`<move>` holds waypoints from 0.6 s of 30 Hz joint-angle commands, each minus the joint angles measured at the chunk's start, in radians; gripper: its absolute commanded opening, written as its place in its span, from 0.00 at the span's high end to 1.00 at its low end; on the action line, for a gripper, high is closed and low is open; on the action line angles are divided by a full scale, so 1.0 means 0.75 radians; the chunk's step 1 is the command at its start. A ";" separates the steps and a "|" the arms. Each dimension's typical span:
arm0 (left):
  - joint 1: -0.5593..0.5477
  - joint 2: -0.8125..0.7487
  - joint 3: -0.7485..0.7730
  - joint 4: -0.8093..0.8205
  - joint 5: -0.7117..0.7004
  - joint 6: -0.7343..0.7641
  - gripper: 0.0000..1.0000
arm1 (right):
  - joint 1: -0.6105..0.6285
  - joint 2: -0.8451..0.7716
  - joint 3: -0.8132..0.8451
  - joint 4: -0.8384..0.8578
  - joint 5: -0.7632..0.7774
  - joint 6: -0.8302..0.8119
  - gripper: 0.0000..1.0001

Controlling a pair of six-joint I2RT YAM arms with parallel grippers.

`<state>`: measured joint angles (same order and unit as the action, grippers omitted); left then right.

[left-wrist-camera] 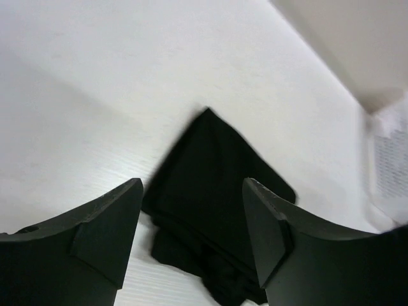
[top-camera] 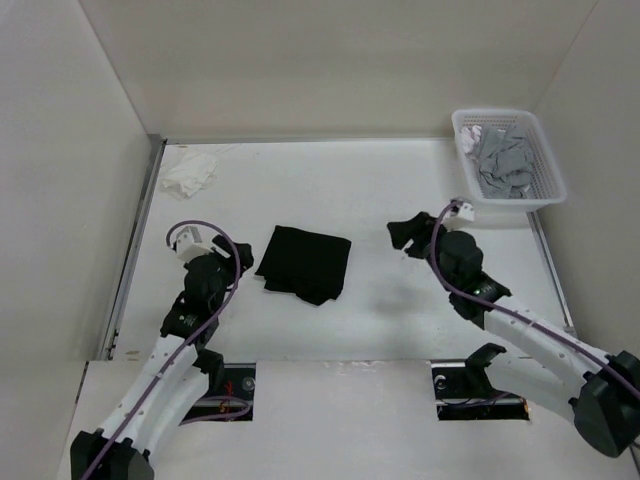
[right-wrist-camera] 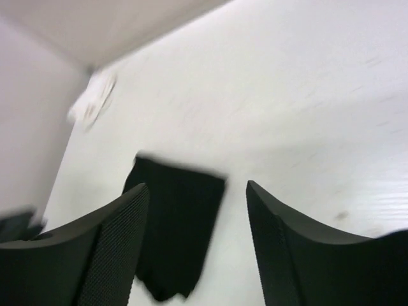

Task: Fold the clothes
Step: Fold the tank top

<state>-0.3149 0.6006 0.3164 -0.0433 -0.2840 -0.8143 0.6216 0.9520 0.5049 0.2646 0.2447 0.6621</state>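
The black shirt [top-camera: 305, 263] lies folded into a small rectangular bundle on the white table, between the two arms. My left gripper [top-camera: 241, 262] hovers just left of it, open, with nothing between its fingers; through them the left wrist view shows the shirt [left-wrist-camera: 210, 191]. To the right of the bundle, apart from it, my right gripper [top-camera: 404, 238] is also open and empty. In the right wrist view the shirt [right-wrist-camera: 175, 223] shows blurred beyond the open fingers [right-wrist-camera: 115, 248].
A white basket [top-camera: 508, 158] holding grey garments stands at the back right. A small white cloth [top-camera: 188, 175] lies crumpled at the back left. Walls close in the table on the left, back and right.
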 commanded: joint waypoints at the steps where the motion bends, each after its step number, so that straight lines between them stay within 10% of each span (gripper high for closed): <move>1: 0.112 0.038 0.063 -0.159 -0.053 0.045 0.35 | -0.159 -0.011 -0.010 0.060 0.050 -0.058 0.31; 18: 0.321 0.277 0.040 0.023 0.090 -0.039 0.36 | -0.224 0.187 -0.178 0.269 0.097 0.058 0.27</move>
<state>-0.0647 0.7918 0.3279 -0.1150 -0.2302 -0.8341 0.4465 1.0721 0.3393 0.4049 0.3073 0.7036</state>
